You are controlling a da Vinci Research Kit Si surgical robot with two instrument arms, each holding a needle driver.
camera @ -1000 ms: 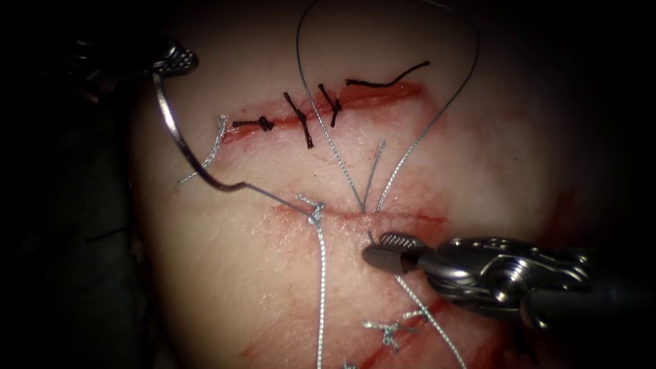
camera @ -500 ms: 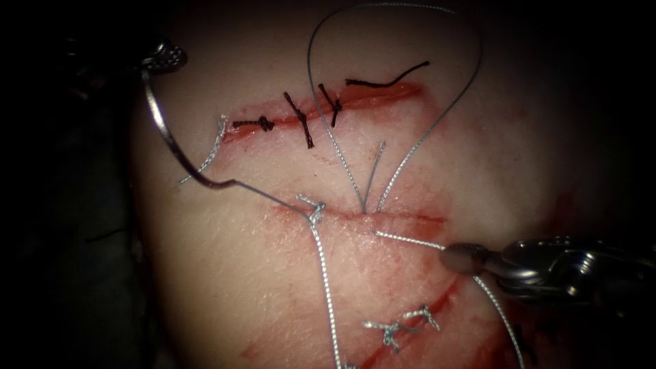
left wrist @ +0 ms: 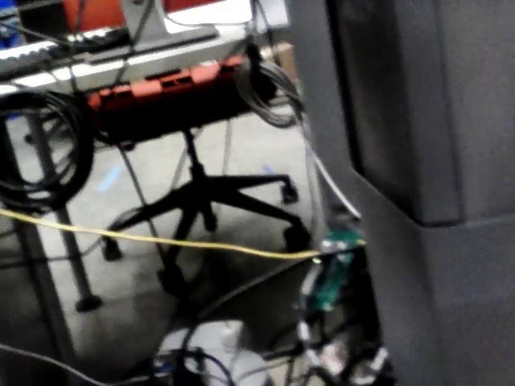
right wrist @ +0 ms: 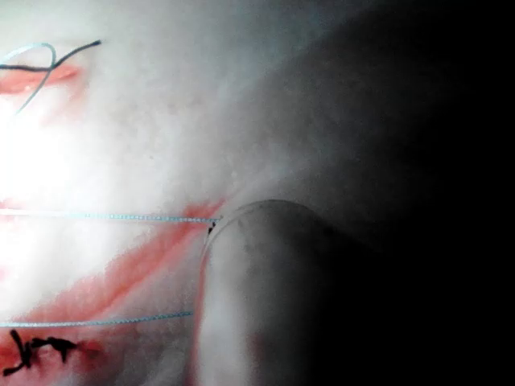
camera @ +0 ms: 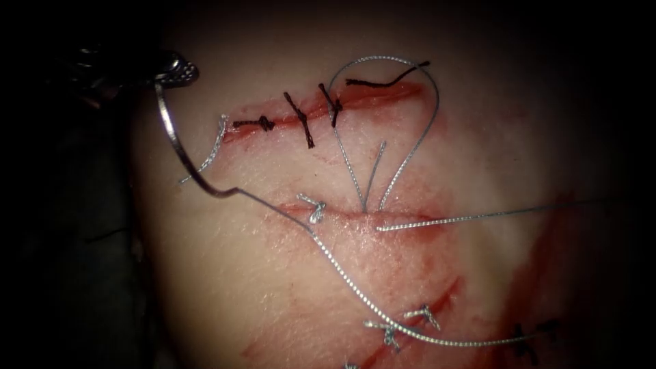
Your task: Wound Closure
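Plainly, left claw (camera: 174, 68): closed on the needle (camera: 174, 147) near its pointed end, at the far left edge of the tissue (camera: 273, 294).
Needle: clear of the tissue, not in it. It hangs from the left claw and curves down and to the right, with its thread end lowest, left of the cut (camera: 410, 220) and above its line.
Needle's long axis: from upper left to lower right, with the open side of the curve facing the cut.
Thread (camera: 342, 270): leaves the needle's lower end, passes by a knot (camera: 314, 210) at the cut's left end, then sweeps down and right across the tissue to the lower stitches (camera: 393, 333).
Loop (camera: 427, 96): rises from the middle of the cut and arches over the right end of the upper cut (camera: 369, 99), which carries dark stitches (camera: 301, 119).
Taut strand (camera: 492, 216): runs from the middle of the cut straight off to the right, lying almost along the cut.
Right claw (right wrist: 257, 297): a rounded grey shape close over the tissue in the right wrist view, with two strands (right wrist: 113, 216) running up to it. I cannot tell what it holds.
Key relation: the needle lies well left of the cut and sits only in the left claw, so that arm is much the nearer to it. The right arm is off on the far side, at the end of the taut strand.
Risk: the long slack thread crosses the lower stitches and could snag there.
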